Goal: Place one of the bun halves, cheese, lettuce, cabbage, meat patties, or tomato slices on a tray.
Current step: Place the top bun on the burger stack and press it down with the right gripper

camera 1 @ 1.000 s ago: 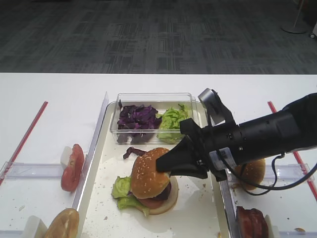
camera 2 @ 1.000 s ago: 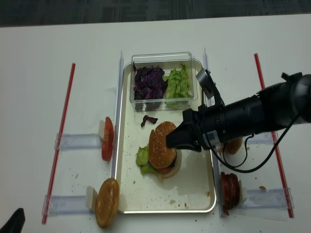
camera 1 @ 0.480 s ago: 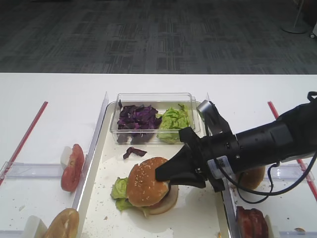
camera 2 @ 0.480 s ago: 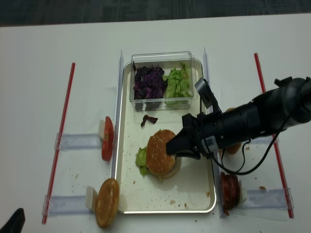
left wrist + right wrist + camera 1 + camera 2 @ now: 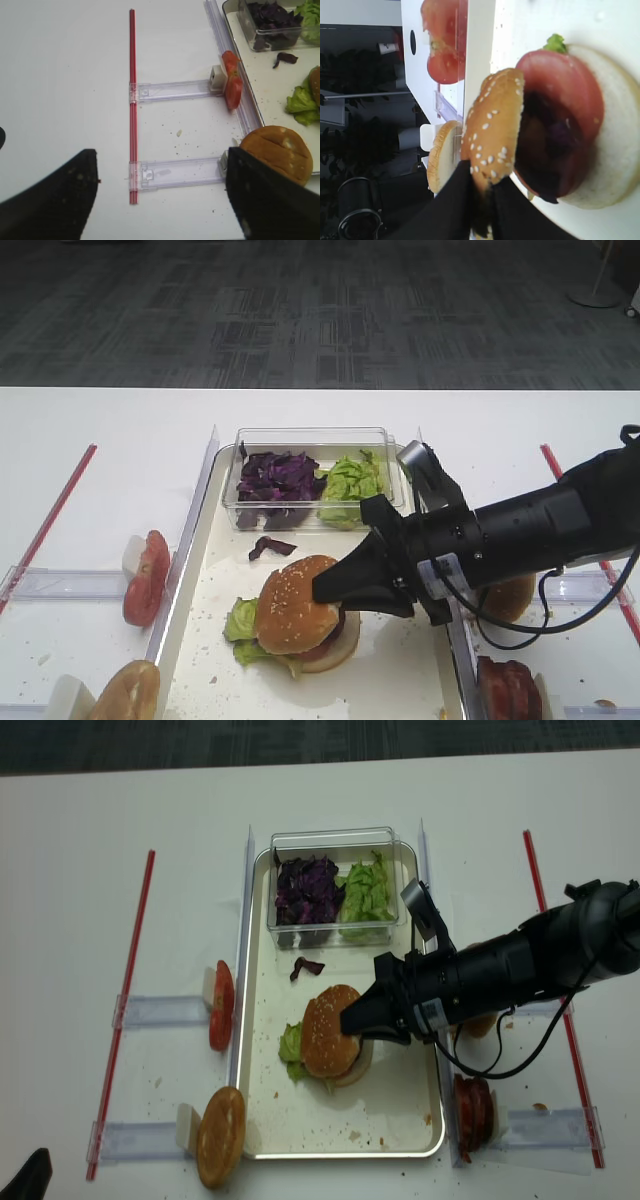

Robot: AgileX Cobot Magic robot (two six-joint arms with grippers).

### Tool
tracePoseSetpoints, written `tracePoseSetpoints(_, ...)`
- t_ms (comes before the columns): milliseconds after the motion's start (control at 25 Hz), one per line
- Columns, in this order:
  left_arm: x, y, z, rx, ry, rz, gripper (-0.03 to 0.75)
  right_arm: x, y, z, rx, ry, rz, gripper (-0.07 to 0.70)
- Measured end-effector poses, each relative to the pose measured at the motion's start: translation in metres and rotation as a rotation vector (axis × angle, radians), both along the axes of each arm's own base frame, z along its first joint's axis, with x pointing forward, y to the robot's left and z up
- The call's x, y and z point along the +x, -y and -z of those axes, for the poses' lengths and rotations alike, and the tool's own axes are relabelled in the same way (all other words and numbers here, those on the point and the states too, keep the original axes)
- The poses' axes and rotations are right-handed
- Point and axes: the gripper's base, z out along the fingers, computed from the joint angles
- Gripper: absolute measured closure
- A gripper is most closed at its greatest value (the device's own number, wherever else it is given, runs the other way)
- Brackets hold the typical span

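While tub [image 5: 310,440] sits nearby, tool [image 5: 330,587] grips bun [image 5: 295,595].

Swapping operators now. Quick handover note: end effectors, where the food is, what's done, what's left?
Right end effector: shut on the sesame bun top, tilted on the burger stack in the tray.
Left end effector: open, holding nothing, above the table off the tray's left side.
Stack: bun bottom, lettuce, tomato slice, dark patty.
Done: bun top brought onto the stack.
Left: release it and pull the right arm back.
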Motion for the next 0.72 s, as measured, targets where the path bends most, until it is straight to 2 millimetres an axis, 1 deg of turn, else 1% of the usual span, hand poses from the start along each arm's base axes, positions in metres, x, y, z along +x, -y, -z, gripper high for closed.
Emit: tracePoseSetpoints(720, 0.0000, 0.0000, 0.0000, 0.000, 0.000, 0.000, 0.223, 0.0043, 0.0013, 0.0024, -0.029, 0.006, 0.049, 0.513)
